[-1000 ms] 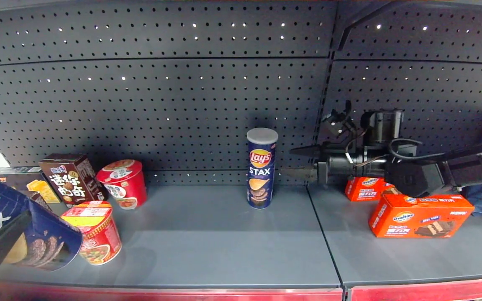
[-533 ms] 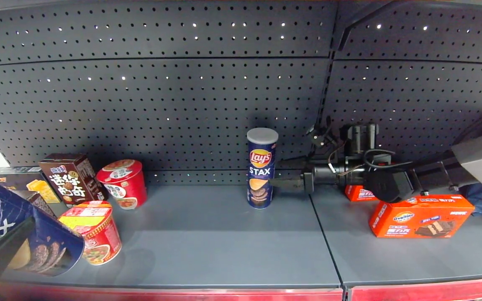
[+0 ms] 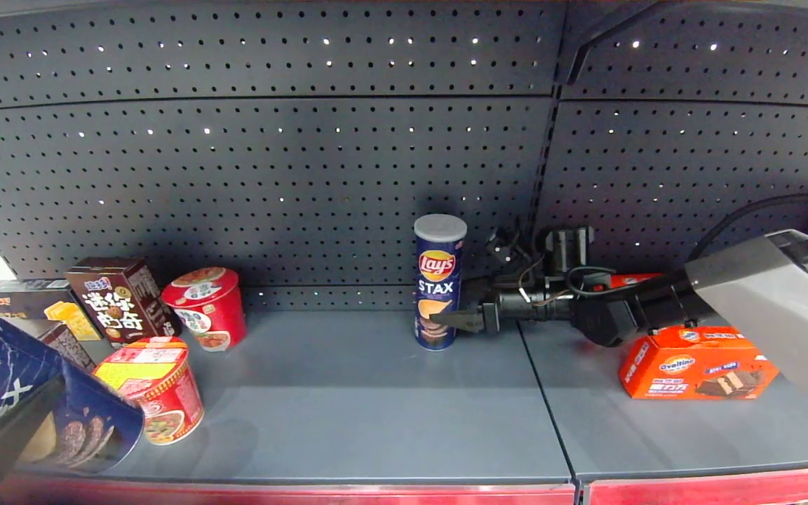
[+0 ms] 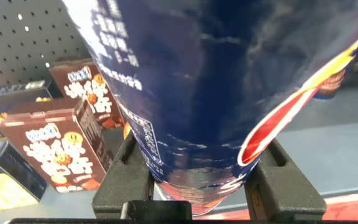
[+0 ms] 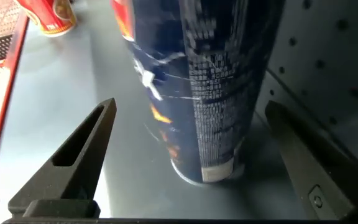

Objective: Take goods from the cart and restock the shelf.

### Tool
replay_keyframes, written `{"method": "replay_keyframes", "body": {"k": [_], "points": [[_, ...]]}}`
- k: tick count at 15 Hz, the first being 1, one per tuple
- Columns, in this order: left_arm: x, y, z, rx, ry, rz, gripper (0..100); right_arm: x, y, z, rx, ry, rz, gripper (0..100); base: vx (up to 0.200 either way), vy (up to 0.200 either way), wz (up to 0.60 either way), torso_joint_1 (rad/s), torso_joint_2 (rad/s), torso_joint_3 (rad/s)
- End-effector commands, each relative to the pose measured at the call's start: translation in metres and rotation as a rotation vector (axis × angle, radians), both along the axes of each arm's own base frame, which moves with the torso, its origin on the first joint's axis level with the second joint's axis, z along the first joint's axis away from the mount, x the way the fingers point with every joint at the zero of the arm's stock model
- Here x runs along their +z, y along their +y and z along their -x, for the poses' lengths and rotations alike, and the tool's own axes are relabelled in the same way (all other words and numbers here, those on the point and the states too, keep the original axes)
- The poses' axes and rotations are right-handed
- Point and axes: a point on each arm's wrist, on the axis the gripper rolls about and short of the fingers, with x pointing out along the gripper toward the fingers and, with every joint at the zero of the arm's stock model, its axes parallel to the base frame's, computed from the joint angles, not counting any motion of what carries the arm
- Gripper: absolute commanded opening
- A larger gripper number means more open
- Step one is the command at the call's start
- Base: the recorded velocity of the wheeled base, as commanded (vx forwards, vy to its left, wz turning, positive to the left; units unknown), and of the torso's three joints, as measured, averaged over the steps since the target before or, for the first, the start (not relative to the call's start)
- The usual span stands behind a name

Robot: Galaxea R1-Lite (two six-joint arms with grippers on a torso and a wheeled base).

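Observation:
A tall blue chips can (image 3: 439, 280) with a grey lid stands upright at the back of the grey shelf (image 3: 348, 414). My right gripper (image 3: 444, 313) is open with its fingers on either side of the can's lower part. The right wrist view shows that can (image 5: 210, 81) between the spread fingers (image 5: 73, 162), with gaps on both sides. My left gripper (image 4: 204, 186) is shut on a second blue chips can (image 4: 216, 93). That held can (image 3: 25, 393) hangs tilted at the shelf's front left corner.
On the left of the shelf stand a brown snack box (image 3: 122, 298), a dark box with yellow print (image 3: 39, 308) and two red noodle cups (image 3: 206, 305) (image 3: 162, 389). An orange box (image 3: 698, 361) lies on the right, under my right arm. A pegboard wall (image 3: 306, 175) backs the shelf.
My right arm has moved left along the shelf, and its open fingers now straddle the standing can. The can held on the left has stayed about where it was.

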Motion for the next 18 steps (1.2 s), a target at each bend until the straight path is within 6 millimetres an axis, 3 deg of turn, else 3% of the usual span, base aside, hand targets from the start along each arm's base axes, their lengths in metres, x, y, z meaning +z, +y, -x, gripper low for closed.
{"method": "replay_keyframes", "body": {"k": [1, 9, 10, 13, 18], "points": [[-0.003, 0.0, 0.003, 0.0, 0.001, 0.0, 0, -0.018, 0.009, -0.01, 0.008, 0.016, 0.006, 100, 0.0, 0.0, 0.0, 0.0, 0.0, 0.0], [-0.011, 0.0, 0.005, 0.002, 0.024, 0.0, 0, -0.028, 0.035, -0.032, 0.031, 0.011, -0.026, 100, 0.0, 0.0, 0.0, 0.0, 0.0, 0.0], [-0.012, 0.0, 0.006, 0.002, 0.027, 0.0, 0, -0.025, 0.036, -0.034, 0.031, 0.003, -0.031, 0, 0.0, 0.0, 0.0, 0.0, 0.0, 0.0], [-0.019, 0.0, 0.008, 0.0, 0.047, 0.0, 0, -0.01, 0.035, -0.028, 0.032, -0.003, -0.033, 0, 0.0, 0.0, 0.0, 0.0, 0.0, 0.0], [-0.029, 0.0, 0.017, 0.0, 0.047, 0.0, 0, 0.026, 0.032, 0.004, 0.04, -0.028, -0.038, 0, 0.0, 0.0, 0.0, 0.0, 0.0, 0.0]]}}
